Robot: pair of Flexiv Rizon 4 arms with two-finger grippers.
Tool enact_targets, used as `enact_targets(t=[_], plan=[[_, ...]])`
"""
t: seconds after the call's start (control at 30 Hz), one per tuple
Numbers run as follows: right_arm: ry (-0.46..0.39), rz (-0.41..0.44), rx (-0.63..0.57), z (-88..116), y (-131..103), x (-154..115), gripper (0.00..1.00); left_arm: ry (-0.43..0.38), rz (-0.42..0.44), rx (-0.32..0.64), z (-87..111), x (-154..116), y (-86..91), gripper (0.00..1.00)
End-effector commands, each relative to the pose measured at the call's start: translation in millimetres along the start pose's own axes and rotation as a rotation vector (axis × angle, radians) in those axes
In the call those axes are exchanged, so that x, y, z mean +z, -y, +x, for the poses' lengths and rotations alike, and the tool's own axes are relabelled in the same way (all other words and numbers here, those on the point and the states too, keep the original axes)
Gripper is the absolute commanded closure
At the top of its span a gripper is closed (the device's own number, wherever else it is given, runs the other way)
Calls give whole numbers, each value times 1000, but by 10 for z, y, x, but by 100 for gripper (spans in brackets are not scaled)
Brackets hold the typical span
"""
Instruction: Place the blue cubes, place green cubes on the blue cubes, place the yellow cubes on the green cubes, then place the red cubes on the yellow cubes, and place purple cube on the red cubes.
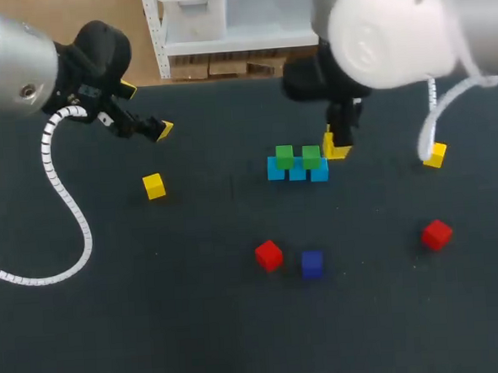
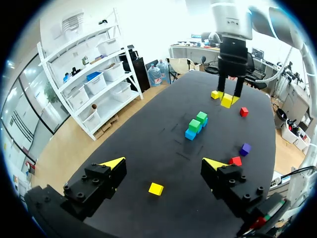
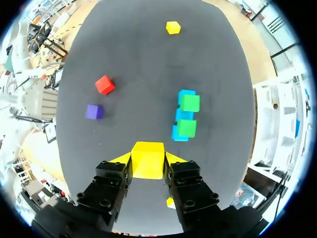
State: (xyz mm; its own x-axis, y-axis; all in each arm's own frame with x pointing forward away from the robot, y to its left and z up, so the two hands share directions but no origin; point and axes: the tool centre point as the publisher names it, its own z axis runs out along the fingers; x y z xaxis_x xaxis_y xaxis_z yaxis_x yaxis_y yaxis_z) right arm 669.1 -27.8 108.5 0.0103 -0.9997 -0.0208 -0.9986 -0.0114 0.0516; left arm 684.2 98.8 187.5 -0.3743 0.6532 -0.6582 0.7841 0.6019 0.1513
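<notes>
Right tool [image 3: 147, 162] clamps yellow cube [image 3: 147, 153].

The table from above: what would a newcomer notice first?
The right hand grips a yellow cube close to a row of blue cubes with two green cubes on top, mid-table. A purple cube and a red cube lie close together, nearer the robot.

Blue row [image 1: 297, 172] with green cubes [image 1: 297, 156] occupied middle of desk [image 1: 199, 342]. Right claw [image 1: 339, 145] with held yellow cube [image 3: 147, 159] crowded its far right end. Red cube [image 1: 268, 255], purple cube [image 1: 312, 264] obstructed near side. Left flank lay open save loose yellow cube [image 1: 153, 186].
</notes>
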Motion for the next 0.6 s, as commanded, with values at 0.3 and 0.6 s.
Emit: enact_targets(t=[0.3,0.6], plan=[[-24,-27,62,-222,417,87,100,5,4,2,12,-6,-9,0],[-49,-36,36,-357,580,236,100,5,4,2,12,-6,-9,0]])
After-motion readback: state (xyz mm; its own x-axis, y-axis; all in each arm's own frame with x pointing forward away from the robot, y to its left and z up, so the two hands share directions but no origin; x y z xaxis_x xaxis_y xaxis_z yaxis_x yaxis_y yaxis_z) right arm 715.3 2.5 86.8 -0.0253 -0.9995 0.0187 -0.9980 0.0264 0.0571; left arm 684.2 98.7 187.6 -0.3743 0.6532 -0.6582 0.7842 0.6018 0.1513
